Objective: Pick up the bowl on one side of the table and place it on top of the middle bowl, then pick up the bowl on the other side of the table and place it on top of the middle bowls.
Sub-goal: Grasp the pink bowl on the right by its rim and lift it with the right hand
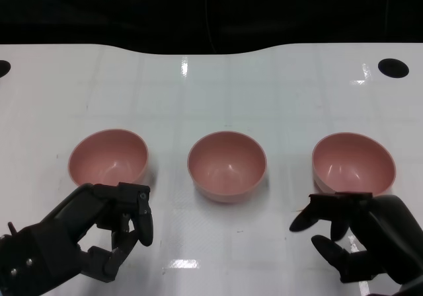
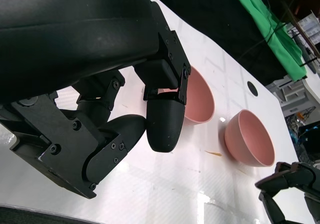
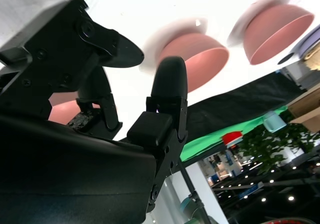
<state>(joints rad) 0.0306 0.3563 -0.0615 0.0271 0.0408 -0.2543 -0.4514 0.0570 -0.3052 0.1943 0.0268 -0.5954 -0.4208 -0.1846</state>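
Head view showed nothing stacked yet: left bowl point(image 1: 109, 156), middle bowl point(image 1: 227, 164) and right bowl point(image 1: 353, 162) sat apart across the middle of the table. Left hand point(image 1: 109, 233) and right hand point(image 1: 353, 233) hovered, fingers mostly closed, empty.

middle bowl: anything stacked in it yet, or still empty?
Empty. The head view shows the middle bowl upright with a bare pink interior; the left bowl and right bowl sit apart on the table.

Glossy white table point(image 1: 284, 91); green cloth point(image 2: 265, 24) beyond its far edge
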